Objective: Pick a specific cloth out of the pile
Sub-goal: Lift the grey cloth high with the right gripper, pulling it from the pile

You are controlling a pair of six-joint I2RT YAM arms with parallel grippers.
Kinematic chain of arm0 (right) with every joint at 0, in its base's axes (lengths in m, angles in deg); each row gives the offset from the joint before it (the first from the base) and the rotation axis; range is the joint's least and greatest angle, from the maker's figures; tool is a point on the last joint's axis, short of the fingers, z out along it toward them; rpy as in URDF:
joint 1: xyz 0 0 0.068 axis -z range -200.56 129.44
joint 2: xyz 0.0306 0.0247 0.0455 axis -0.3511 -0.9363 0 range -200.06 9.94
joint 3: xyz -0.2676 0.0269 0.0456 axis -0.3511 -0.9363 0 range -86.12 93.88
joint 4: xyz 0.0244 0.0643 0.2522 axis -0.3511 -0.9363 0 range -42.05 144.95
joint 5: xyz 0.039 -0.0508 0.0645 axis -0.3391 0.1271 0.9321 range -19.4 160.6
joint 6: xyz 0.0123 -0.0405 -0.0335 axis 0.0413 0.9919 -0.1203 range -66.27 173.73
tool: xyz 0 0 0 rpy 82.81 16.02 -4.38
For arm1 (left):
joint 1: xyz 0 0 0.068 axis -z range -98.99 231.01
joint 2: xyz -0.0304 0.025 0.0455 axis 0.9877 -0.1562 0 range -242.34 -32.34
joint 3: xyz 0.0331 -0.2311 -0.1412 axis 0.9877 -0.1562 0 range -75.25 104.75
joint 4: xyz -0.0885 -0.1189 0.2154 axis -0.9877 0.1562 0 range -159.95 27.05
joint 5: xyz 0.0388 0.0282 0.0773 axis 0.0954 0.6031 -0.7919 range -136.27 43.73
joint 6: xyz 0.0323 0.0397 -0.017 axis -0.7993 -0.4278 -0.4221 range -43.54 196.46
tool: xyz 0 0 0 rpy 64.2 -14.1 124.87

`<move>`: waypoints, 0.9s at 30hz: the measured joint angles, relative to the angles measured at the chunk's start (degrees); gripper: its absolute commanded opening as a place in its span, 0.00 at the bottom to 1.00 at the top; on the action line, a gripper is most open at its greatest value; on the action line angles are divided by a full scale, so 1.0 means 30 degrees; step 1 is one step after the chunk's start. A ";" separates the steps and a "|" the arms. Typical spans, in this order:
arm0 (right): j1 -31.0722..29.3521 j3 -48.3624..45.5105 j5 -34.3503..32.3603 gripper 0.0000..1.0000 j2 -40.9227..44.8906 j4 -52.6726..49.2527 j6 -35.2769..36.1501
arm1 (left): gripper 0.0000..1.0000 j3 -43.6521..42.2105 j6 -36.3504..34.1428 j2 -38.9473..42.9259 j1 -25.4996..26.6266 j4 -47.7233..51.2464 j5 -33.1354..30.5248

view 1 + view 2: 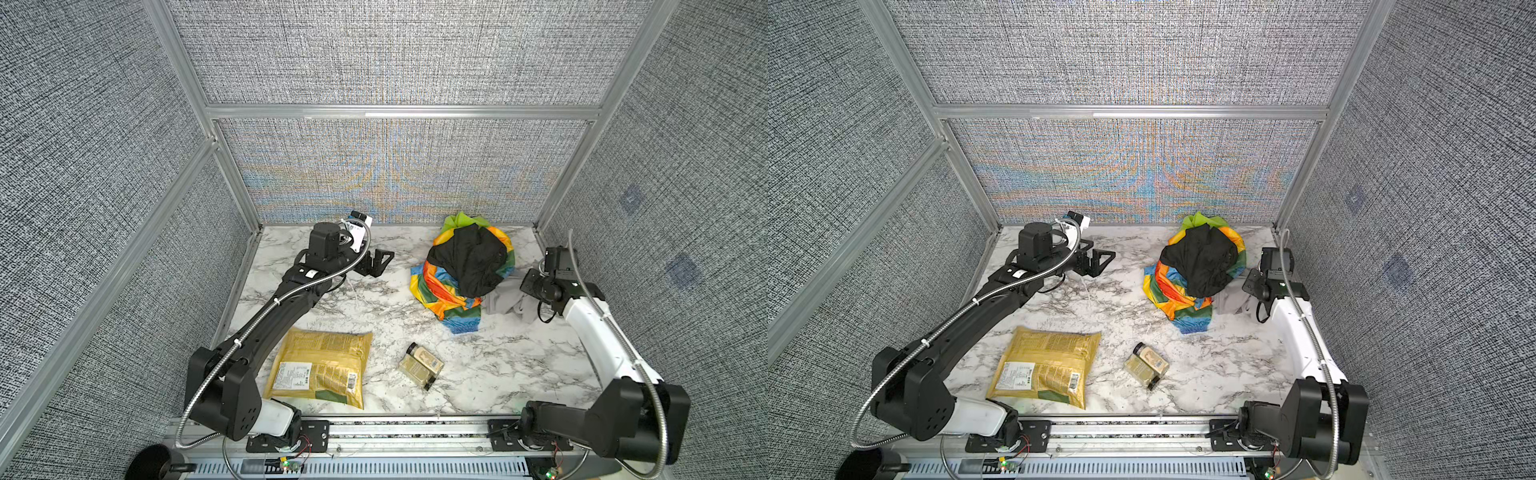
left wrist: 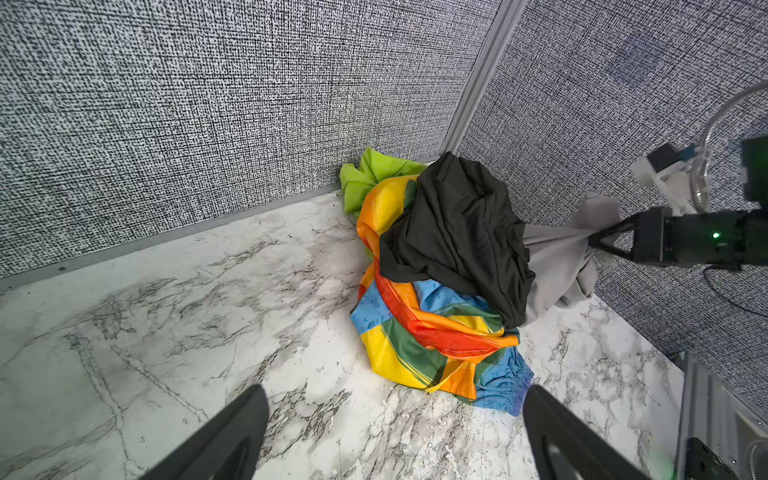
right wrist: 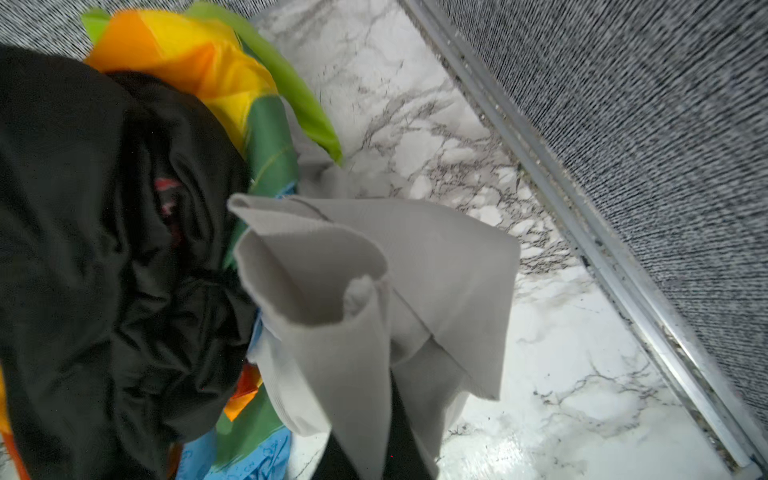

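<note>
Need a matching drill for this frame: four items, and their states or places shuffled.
Items:
1. grey cloth
2. black cloth
3. yellow bag
4. left gripper

States or places:
a. open, holding nothing
b. lying on top of the rainbow-striped cloth
c. pinched in the right gripper
d. flat on the table beside the left arm's base

Pairs: 1-c, 2-b, 3-d, 4-a

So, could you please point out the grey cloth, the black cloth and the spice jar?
grey cloth (image 2: 557, 257): left wrist view, taut middle.
black cloth (image 1: 469, 257): in a top view, centre.
spice jar (image 1: 422, 365): in a top view, glass body.
</note>
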 measured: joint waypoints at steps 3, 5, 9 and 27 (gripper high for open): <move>0.0000 0.1005 -0.0087 0.00 0.0525 -0.0597 0.0138 | 0.99 0.0000 0.0000 0.0066 0.0000 -0.0007 0.0000; 0.0000 0.1792 -0.0087 0.00 0.0794 -0.1027 0.0204 | 0.99 0.0000 0.0000 0.0087 0.0000 -0.0015 0.0000; -0.0007 0.3264 -0.0080 0.00 0.1224 -0.1741 0.0357 | 0.99 0.0000 0.0000 0.0117 0.0007 -0.0015 0.0000; -0.0758 0.7716 0.1246 0.00 0.3045 -0.3395 0.0590 | 0.99 -0.0022 0.0000 0.0153 0.0044 -0.0029 0.0007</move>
